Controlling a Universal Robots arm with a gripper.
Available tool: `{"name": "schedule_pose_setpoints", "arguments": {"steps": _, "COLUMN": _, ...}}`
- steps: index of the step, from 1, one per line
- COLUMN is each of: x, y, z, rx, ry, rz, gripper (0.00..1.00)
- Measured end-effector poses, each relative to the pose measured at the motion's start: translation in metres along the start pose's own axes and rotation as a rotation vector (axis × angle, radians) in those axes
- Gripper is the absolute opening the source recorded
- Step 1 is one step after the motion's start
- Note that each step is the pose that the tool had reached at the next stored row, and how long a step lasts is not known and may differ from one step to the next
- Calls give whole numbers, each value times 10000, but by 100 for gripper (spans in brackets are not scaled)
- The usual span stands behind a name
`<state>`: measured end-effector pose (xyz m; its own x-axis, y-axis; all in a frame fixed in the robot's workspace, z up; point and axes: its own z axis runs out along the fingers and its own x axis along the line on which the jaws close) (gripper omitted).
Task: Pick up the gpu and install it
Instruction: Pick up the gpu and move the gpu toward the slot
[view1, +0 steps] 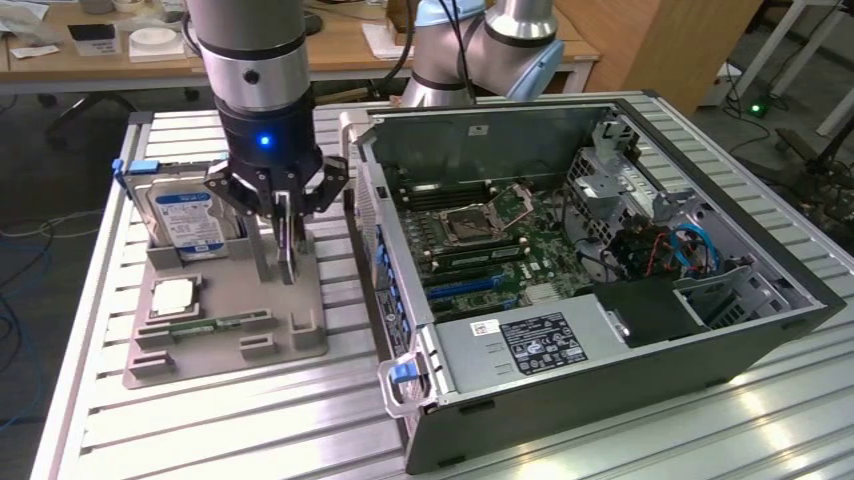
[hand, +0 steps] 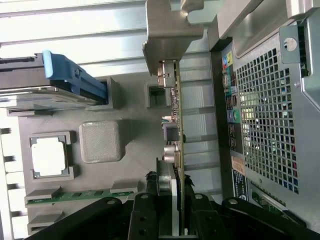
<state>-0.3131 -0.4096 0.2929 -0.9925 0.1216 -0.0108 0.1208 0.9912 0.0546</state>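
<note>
On the exterior view's left of the jaws, the hard drive (view1: 187, 215) could be struck by a sideways swing. The gpu (view1: 290, 262) is clamped edge-on between the jaws, hung below them over the grey tray (view1: 227, 345), and could be tilted in so thin a grip. On that view's right of the jaws, the computer case (view1: 587, 300) could be snagged by the bracket (hand: 170, 35).

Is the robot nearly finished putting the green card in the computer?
Not nearly. Done: the hand grips the gpu, which stands on edge. In hand: the card is at the gray tray, beside the hard drive; I cannot tell whether it has left its slot. Left: the card is not yet inside the open computer case, on the motherboard.
</note>
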Motion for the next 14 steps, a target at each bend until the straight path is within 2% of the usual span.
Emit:
{"name": "schedule_pose_setpoints", "arguments": {"steps": 7, "x": 0, "y": 0, "z": -15, "rx": 3, "ry": 2, "rz": 0, "gripper": 29}}
{"name": "schedule_pose_setpoints", "arguments": {"steps": 14, "x": -2, "y": 16, "z": -292, "rx": -46, "ry": 6, "rz": 1, "gripper": 29}}
